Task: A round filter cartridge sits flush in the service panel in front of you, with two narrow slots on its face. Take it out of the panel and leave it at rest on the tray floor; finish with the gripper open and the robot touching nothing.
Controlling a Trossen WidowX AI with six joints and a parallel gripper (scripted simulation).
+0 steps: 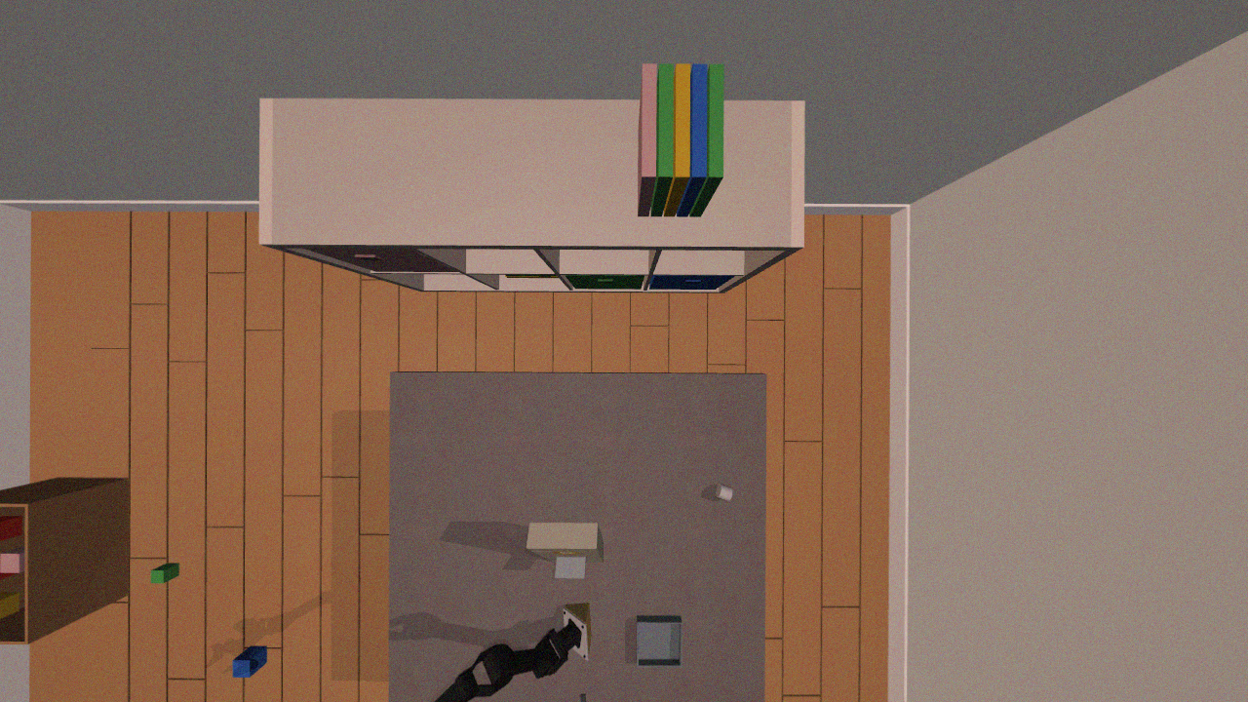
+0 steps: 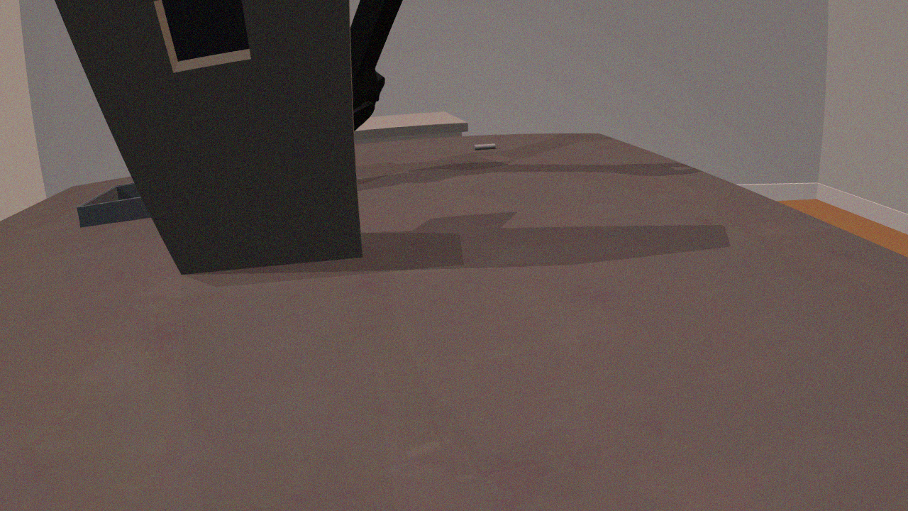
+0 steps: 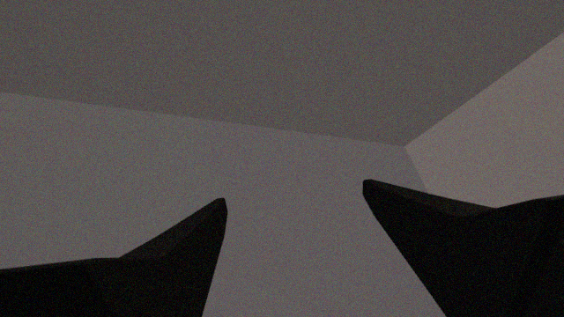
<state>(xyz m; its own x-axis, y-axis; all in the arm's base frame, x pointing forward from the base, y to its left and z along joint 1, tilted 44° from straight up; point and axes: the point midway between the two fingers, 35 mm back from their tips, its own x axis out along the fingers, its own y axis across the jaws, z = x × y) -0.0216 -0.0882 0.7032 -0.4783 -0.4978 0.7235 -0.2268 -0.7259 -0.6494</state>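
The service panel (image 1: 563, 535) (image 2: 272, 165) shows as a cream-topped upright box in the top view and as a tall dark back with a square opening in the exterior view. Its front is steeply foreshortened, so the cartridge and its slots cannot be made out. The tray (image 1: 658, 618) (image 2: 114, 212) is a shallow dark-walled box to the right of the arm in the top view; no cartridge shows in it there. My gripper (image 3: 294, 195) is open in the wrist view, with nothing between the fingers. It faces wall and ceiling, away from panel and tray, and is outside the top and exterior views.
The black arm (image 1: 497, 668) (image 2: 371, 57) rises to the left of the tray. A pale plate with dark dots (image 1: 582, 647) is at its lower end. A light square plate (image 1: 569, 567) lies before the panel. A small white cylinder (image 1: 723, 492) lies at right. A shelf (image 1: 453, 175) stands behind.
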